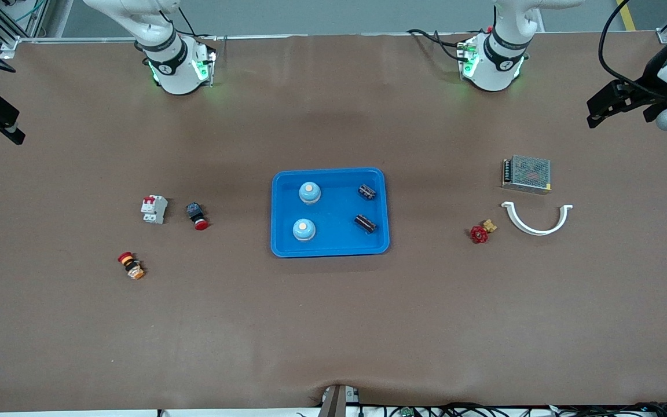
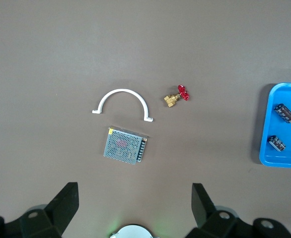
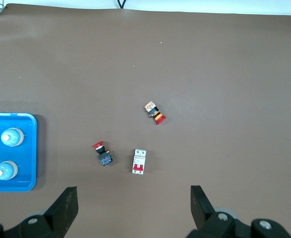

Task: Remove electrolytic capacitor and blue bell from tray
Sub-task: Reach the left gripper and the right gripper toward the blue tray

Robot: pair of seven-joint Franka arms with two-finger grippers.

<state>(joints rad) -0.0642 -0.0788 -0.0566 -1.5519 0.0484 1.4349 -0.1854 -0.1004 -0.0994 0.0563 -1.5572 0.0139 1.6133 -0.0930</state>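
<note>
Two capacitors (image 1: 366, 207) lie flat in tray (image 1: 330, 250), long axes slanted.

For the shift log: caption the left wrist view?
Open left pincer above power supply, white clip, red-handled valve.

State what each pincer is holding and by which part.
Nothing is held. The left pincer hangs open over the table's left-arm end, the right pincer open over its right-arm end. Bells and capacitors lie in the blue tray.
</note>
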